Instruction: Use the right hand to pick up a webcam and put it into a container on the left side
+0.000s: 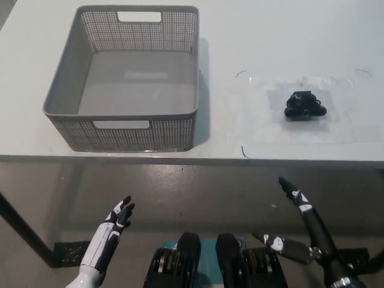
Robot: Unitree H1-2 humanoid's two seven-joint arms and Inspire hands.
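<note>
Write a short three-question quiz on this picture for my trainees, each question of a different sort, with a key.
1. True or false: the webcam lies inside the grey basket.
2. Which hand is nearer the webcam? A. left hand B. right hand
3. Fill in: the webcam rests on the white ____.

Key
1. False: it lies on the table, to the right of the basket, which holds nothing.
2. B. Both hands are open, below the table edge, touching nothing.
3. table
</note>
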